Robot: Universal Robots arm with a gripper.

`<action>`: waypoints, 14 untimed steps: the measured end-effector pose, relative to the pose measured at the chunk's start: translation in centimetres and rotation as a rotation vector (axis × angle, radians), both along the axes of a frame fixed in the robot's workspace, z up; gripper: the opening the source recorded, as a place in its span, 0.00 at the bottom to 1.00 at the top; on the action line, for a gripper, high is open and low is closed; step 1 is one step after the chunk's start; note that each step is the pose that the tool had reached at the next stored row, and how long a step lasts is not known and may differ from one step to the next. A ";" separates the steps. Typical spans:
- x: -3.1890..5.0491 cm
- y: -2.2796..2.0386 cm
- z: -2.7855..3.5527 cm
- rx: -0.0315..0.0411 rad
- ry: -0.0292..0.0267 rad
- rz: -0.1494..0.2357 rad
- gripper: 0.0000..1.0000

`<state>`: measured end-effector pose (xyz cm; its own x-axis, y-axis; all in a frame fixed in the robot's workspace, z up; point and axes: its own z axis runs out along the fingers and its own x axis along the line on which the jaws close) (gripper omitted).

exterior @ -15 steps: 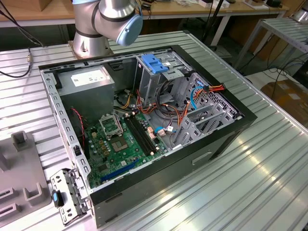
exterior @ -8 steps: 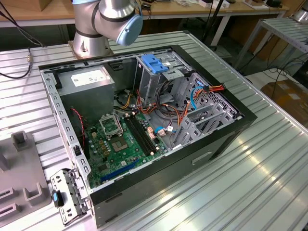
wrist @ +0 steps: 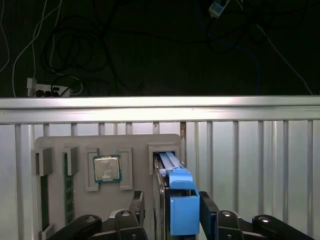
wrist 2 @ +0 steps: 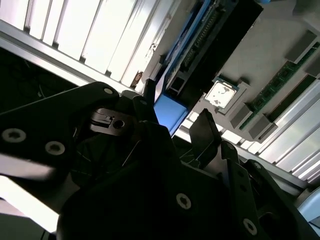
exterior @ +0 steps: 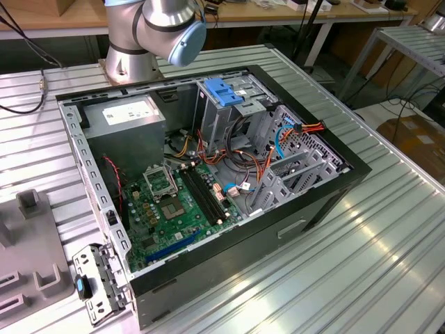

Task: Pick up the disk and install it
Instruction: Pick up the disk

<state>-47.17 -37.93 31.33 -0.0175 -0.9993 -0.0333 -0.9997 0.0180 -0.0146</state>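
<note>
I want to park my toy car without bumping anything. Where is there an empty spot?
The ribbed table is bare on the exterior view's right of the computer case. Inside the case, cables crowd everything. The grey holder is busy too, with the disk and a chip.

Table: ribbed aluminium slats, silver, lying under the claw and running past it to a straight rim. Floor: dark, beyond that rim, ahead of the claw; loose cables and a white power strip lie on it. Workbench: pale wood, behind the table in the exterior view. Rack: grey metal, at the exterior view's right, with a brown box near it. Light: bright glare on the table.
</note>
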 end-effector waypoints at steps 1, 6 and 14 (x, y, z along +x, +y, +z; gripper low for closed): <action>0.01 0.10 -0.07 0.0002 0.0036 0.000 0.55; 0.02 0.30 -0.42 0.0003 0.0230 0.000 0.55; 0.06 0.55 -1.07 0.0003 0.0256 0.000 0.55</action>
<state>-47.11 -37.38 30.26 -0.0184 -0.9993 -0.0331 -0.9998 0.0180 0.0109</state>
